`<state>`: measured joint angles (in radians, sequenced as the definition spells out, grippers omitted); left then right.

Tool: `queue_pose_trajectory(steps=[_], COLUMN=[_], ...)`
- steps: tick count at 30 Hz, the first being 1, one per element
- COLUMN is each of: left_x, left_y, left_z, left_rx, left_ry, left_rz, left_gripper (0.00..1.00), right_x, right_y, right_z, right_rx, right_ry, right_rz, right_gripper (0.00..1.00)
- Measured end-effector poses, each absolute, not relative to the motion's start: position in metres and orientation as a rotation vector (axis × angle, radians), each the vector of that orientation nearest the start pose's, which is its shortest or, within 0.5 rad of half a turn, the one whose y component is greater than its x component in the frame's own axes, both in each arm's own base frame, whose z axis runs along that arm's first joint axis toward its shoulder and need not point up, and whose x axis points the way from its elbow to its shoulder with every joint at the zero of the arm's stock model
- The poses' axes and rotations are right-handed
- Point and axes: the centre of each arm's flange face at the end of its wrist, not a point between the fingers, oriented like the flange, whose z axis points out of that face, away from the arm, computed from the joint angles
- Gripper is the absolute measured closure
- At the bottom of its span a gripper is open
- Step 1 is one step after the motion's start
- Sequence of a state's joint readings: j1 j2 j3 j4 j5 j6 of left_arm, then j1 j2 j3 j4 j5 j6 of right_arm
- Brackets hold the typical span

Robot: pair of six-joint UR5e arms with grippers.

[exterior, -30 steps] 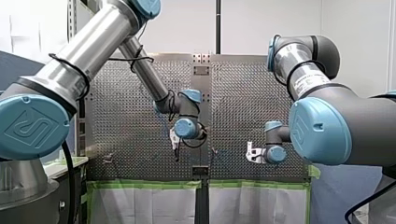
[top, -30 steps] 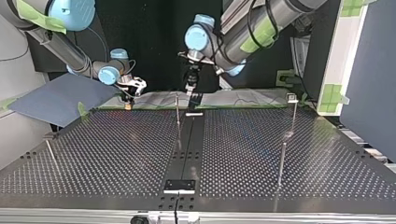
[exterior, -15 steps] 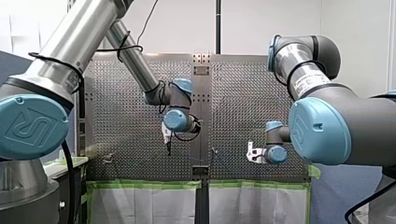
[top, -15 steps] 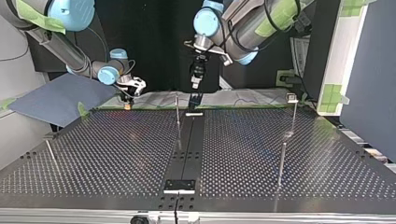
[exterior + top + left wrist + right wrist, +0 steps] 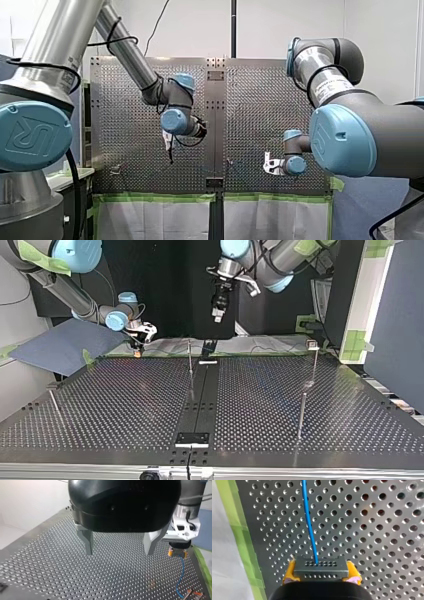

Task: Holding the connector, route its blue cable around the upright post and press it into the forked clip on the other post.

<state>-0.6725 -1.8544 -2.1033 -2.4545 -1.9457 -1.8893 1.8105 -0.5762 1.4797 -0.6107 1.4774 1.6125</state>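
Right pincer [image 5: 320, 577]: closed on the connector [image 5: 320, 568], its yellow pads [image 5: 289, 572] clamping both ends, low over the worktop [image 5: 382, 530] just beside a strip of green tape [image 5: 242, 535].
Connector: a grey block with rows of small holes, held between the right pincer's pads.
Blue cable [image 5: 308, 522]: leaves the connector's middle and runs ahead across the perforated plate.
Left pincer [image 5: 118, 545]: metal fingers [image 5: 87, 541] spread wide with nothing between them, raised well above the worktop.
Posts: in the top view a thin upright post [image 5: 190, 357] stands near the far middle, and a second post [image 5: 314, 365] with a small head stands at that view's right, well apart from the connector.
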Motion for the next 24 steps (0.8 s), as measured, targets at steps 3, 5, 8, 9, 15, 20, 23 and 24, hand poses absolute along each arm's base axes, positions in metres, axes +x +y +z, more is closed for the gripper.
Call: queue_pose_trajectory(steps=[3, 5, 8, 9, 15, 20, 23, 24], left_x=[0.294, 0.288, 0.28, 0.277, 0.263, 0.251, 0.243, 0.24], left_y=[-0.359, -0.355, -0.35, -0.348, -0.34, -0.334, -0.33, -0.328], left_z=[0.178, 0.18, 0.183, 0.185, 0.194, 0.2, 0.203, 0.203], left_rx=[0.018, 0.018, 0.014, 0.01, -0.012, -0.024, -0.035, -0.045], left_ry=[1.709, 1.708, 1.701, 1.695, 1.654, 1.62, 1.599, 1.592], left_rz=[-0.437, -0.454, -0.488, -0.507, -0.615, -0.701, -0.748, -0.759], left_gripper=[0.0, 0.0, 0.0, 0.0, 0.0, 0.0, 0.0, 0.0], right_x=[0.297, 0.297, 0.298, 0.298, 0.299, 0.3, 0.301, 0.301], right_y=[-0.612, -0.612, -0.612, -0.612, -0.611, -0.611, -0.611, -0.611], right_z=[-0.038, -0.038, -0.038, -0.038, -0.038, -0.038, -0.038, -0.038], right_rx=[1.671, 1.671, 1.671, 1.671, 1.671, 1.673, 1.674, 1.675], right_ry=[-1.273, -1.273, -1.271, -1.271, -1.269, -1.265, -1.264, -1.263], right_rz=[1.306, 1.307, 1.308, 1.308, 1.31, 1.31, 1.31, 1.31], right_gripper=[1.0, 1.0, 1.0, 1.0, 1.0, 1.0, 1.0, 1.0])
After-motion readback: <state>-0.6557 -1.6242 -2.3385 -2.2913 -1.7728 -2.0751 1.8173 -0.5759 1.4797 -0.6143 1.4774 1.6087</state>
